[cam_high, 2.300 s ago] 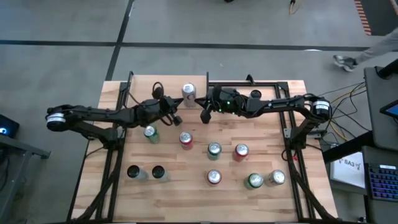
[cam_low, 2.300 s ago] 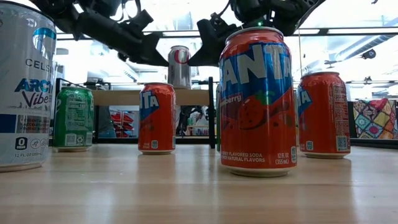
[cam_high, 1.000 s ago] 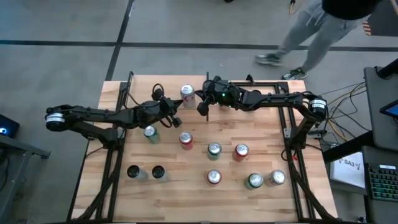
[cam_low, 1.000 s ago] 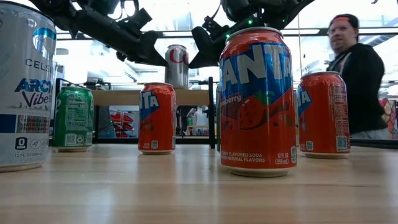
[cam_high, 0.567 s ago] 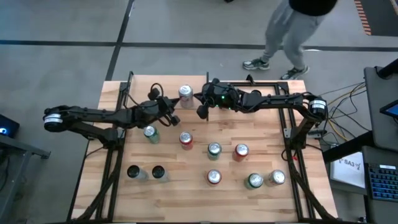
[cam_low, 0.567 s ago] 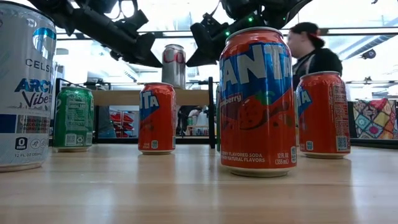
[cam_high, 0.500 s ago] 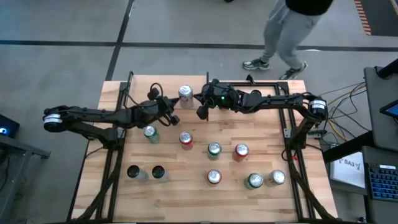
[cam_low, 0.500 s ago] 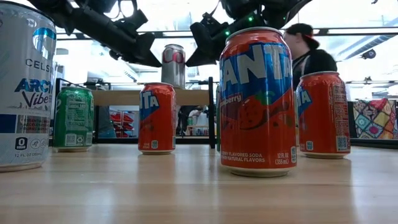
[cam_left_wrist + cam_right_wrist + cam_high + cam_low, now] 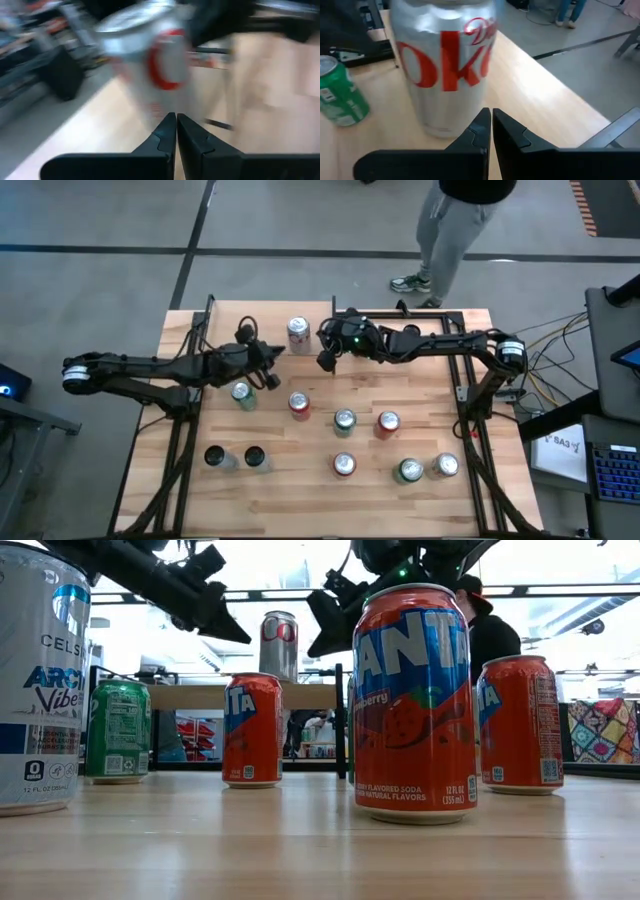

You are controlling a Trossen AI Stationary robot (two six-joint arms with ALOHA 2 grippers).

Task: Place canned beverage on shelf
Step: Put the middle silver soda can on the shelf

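The plank-striped wooden table (image 9: 300,500) carries everything. On its far edge, left of the middle, stands the shelf (image 9: 260,320), a small light-wood board between thin black posts; in the low view its board (image 9: 200,696) runs level behind the front cans. A silver Diet Coke can (image 9: 298,331) stands upright on the shelf near its right end, clear of both grippers.

The left arm reaches in from the table's left edge, and the left gripper (image 9: 274,380) hangs just beside the shelf's front edge, jaws pressed together on nothing. The right arm comes from the right edge along the far side; the right gripper (image 9: 324,361) hovers just right of the silver can, jaws likewise closed and empty. Its wrist view shows the can (image 9: 442,70) close ahead of the pinched fingers (image 9: 475,132).

Other cans stand upright across the middle and near half of the table: a big strawberry Fanta can (image 9: 415,705) nearest the low camera, a white Celsius can (image 9: 35,680), a green can (image 9: 118,730) and two more red cans (image 9: 252,730).

A person (image 9: 450,230) stands on the floor beyond the far edge.
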